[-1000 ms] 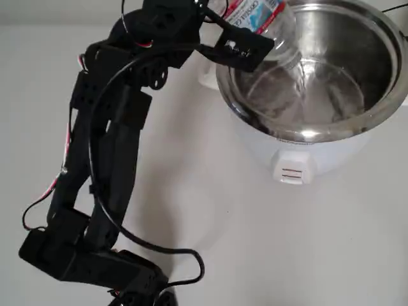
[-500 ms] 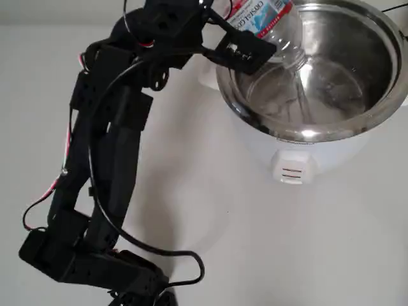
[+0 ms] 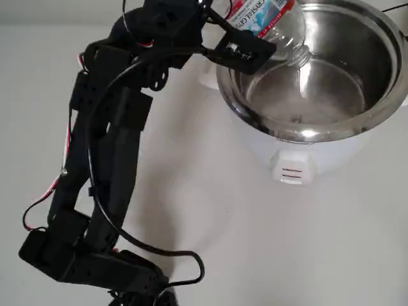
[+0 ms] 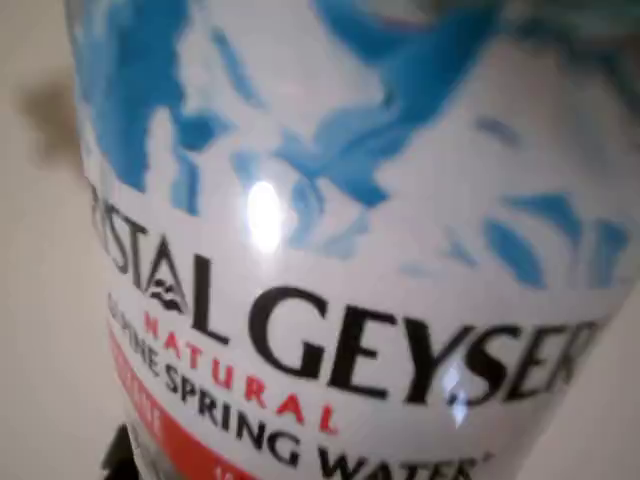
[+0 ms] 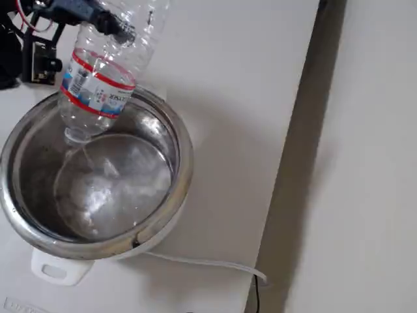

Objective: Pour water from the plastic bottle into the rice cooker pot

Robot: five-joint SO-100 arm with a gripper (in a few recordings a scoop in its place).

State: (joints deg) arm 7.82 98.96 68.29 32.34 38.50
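Clamping the plastic bottle (image 3: pixel 264 19) around its clear part towards the base, my pincer (image 3: pixel 245 44) is closed on it at the near rim of the rice cooker pot (image 3: pixel 382 95). From my grip the bottle tilts neck-down, its mouth over the pot's inside, above the water pooled on the shiny bottom. Beyond and below me, the white cooker body (image 3: pixel 293 159) stands on the pale table (image 3: pixel 255 242).

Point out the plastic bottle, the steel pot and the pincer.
plastic bottle (image 5: pixel 98 91), fixed view, on its label band
steel pot (image 3: pixel 389 95), overhead view, on its inner wall
pincer (image 3: pixel 245 48), overhead view, on the black finger across the bottle
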